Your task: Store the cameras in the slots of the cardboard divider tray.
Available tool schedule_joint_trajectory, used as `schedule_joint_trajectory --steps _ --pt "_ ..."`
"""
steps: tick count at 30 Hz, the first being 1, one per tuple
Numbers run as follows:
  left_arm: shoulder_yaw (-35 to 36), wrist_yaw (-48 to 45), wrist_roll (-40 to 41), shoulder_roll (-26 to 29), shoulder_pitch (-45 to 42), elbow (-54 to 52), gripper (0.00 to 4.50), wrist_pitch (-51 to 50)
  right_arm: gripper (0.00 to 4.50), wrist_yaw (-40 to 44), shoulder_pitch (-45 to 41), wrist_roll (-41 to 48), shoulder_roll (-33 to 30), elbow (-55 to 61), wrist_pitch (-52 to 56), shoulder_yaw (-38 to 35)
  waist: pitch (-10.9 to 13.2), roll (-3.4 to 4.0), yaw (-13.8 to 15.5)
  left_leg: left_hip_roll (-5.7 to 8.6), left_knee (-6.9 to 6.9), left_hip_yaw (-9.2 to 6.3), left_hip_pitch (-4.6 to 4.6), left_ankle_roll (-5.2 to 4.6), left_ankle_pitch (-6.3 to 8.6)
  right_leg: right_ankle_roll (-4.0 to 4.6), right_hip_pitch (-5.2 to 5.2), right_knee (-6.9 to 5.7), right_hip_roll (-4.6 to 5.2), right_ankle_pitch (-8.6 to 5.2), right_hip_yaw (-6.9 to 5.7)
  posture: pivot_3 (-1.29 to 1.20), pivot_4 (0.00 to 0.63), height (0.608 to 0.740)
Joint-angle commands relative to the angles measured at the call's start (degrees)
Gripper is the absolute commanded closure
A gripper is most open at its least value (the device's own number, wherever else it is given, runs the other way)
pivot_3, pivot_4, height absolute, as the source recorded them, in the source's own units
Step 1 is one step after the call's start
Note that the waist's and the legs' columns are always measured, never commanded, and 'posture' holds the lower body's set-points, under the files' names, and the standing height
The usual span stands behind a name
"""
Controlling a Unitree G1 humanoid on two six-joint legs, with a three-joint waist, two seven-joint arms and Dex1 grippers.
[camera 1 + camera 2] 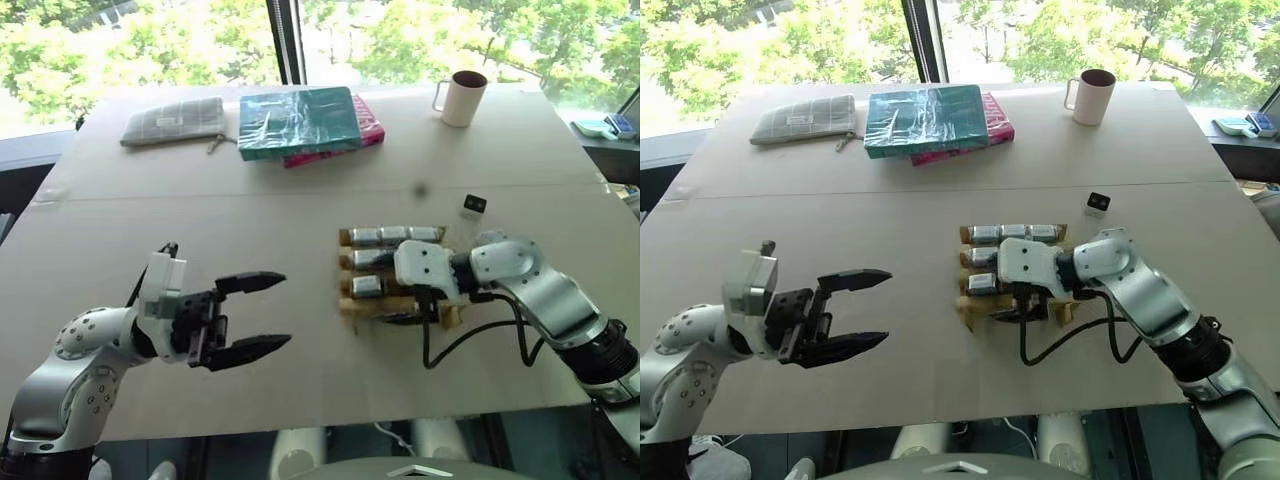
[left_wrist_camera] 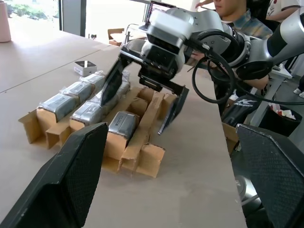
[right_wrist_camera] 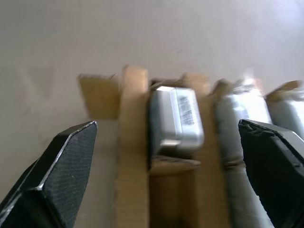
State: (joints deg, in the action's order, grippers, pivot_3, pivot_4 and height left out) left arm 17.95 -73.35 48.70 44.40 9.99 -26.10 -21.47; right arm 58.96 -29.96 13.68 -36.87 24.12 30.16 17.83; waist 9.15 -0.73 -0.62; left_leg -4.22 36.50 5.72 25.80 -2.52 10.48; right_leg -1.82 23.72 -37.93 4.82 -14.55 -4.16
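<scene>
Outside, green trees fill the windows behind the cardboard-covered table point(image 1: 200, 230), where both the left gripper point(image 1: 256, 313) and right gripper point(image 2: 142, 102) stand spread

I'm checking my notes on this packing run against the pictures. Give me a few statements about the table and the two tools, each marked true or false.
1. The right tool hangs open over the cardboard tray. True.
2. The left tool holds a camera. False: it is open and empty, off to the left of the tray.
3. Several silver cameras already sit in tray slots. True.
4. The mug lies tipped on its side. False: it stands upright at the far side of the table.
5. The teal book lies on top of a pink one. True.
6. The grey pouch sits inside the tray. False: it lies at the far left, beside the books.
</scene>
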Motion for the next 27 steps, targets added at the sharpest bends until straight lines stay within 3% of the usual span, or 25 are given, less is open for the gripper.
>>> schedule_joint_trajectory --steps 1,3,7,13,24,27 --pt "3.16 1.56 2.53 -0.37 3.46 -5.90 0.00 -0.14 0.03 -5.10 0.32 10.19 0.01 10.88 11.82 -11.70 -0.01 -0.01 0.03 0.00 0.00 -0.01 0.01 0.01 0.01 0.00 0.00 0.01 0.00 0.00 0.00 0.00 0.150 0.740" --pt "3.98 2.65 3.37 -0.62 5.59 -8.48 0.00 -0.23 0.03 -8.64 2.99 13.15 -0.75 15.28 17.66 -17.05 -0.01 -0.02 0.15 0.00 -0.03 -0.04 -0.03 0.02 0.01 0.02 -0.01 0.02 0.01 0.00 -0.02 0.00 0.150 0.740" --pt "5.41 5.02 5.37 -0.73 8.53 -13.00 0.00 -0.87 0.03 -19.06 8.65 10.63 -1.25 17.25 25.81 -23.74 -0.03 -0.06 0.56 0.03 -0.02 -0.10 -0.01 0.26 0.16 0.20 -0.01 0.04 0.14 -0.11 -0.10 0.00 0.150 0.740" --pt "7.43 9.07 10.42 0.36 9.22 -18.19 0.00 -2.66 0.03 -35.80 14.54 -1.37 2.02 1.89 24.11 -23.74 -0.10 -0.14 0.31 0.03 0.03 -0.06 -0.07 0.26 0.16 0.20 -0.02 0.02 0.08 -0.12 -0.05 0.00 0.150 0.740" --pt "9.54 10.57 12.44 0.59 10.93 -20.47 0.00 -2.17 0.03 -39.77 13.31 -1.67 7.79 -13.31 16.89 -27.59 0.01 0.06 -0.12 0.03 0.00 0.12 -0.10 0.01 0.01 -0.11 -0.01 0.01 -0.21 -0.14 0.22 0.00 0.150 0.740" --pt "10.13 13.84 13.60 -0.33 11.18 -21.03 0.00 -2.57 0.81 -39.00 12.95 -1.64 7.85 -14.67 15.36 -27.13 0.01 0.06 -0.10 0.02 0.00 0.12 -0.09 0.02 0.02 -0.08 -0.01 0.01 -0.21 -0.14 0.23 0.00 0.150 0.740"
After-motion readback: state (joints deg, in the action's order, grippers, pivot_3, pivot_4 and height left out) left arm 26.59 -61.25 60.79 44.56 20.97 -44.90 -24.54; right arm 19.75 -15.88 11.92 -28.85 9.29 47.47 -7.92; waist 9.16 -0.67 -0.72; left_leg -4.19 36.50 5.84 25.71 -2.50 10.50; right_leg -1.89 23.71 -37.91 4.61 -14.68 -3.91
